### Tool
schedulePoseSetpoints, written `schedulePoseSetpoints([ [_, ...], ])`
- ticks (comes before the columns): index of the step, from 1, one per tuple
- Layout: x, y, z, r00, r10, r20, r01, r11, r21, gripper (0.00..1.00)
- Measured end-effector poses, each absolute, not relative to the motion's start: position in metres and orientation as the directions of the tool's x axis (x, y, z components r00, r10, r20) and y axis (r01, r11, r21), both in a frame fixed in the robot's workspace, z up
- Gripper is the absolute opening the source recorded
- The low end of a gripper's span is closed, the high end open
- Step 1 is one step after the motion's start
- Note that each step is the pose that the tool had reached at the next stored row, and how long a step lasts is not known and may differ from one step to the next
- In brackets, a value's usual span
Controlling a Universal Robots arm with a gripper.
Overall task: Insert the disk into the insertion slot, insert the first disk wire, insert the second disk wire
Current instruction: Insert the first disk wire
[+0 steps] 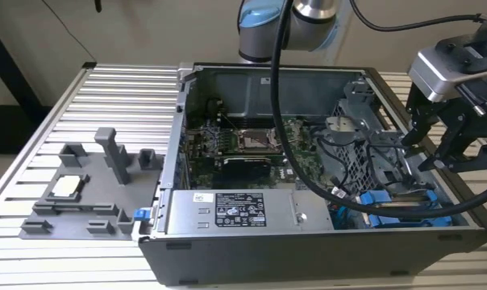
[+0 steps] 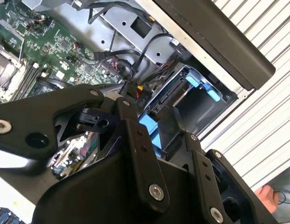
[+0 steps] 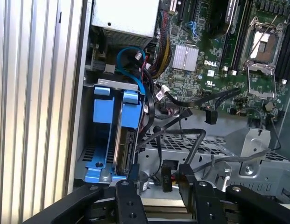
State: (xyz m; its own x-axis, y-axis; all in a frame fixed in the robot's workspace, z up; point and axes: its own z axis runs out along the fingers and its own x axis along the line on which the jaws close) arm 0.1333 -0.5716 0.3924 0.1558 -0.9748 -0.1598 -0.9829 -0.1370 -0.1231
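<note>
The disk [image 3: 124,150] stands on edge in its bright blue carrier [image 3: 103,112] inside the insertion slot [image 3: 88,161], the grey drive bay at the case's corner. In the exterior view the blue carrier [image 1: 393,202] sits at the case's lower right. My gripper [image 1: 422,154] hangs open above the cage beside the bay, holding nothing. In the first wrist view a black wire connector [image 3: 166,176] lies below the gap between my fingers [image 3: 128,196]. Seen from the second wrist view, my gripper [image 2: 152,119] hovers over the blue carrier [image 2: 147,123], with a black connector [image 2: 140,95] near one fingertip.
Loose black cables [image 3: 196,100] run across the green motherboard [image 1: 252,145], and a blue cable loops beside the drive bay. The silver power-supply box [image 1: 231,211] sits beside the bay. A grey fixture [image 1: 82,193] stands on the slatted table at the exterior view's left.
</note>
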Motion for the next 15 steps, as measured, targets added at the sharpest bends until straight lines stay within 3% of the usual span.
schedulePoseSetpoints([
  [4,0.1333,-0.5716,0.3924,0.156,-0.975,-0.160,-0.983,-0.137,-0.123,0.45],
  [7,0.1333,-0.5716,0.3924,0.156,-0.975,-0.160,-0.983,-0.137,-0.123,0.26],
  [9,0.1333,-0.5716,0.3923,0.156,-0.975,-0.160,-0.983,-0.137,-0.123,0.20],
  [15,0.1333,-0.5716,0.3923,0.156,-0.975,-0.160,-0.983,-0.137,-0.123,0.19],
])
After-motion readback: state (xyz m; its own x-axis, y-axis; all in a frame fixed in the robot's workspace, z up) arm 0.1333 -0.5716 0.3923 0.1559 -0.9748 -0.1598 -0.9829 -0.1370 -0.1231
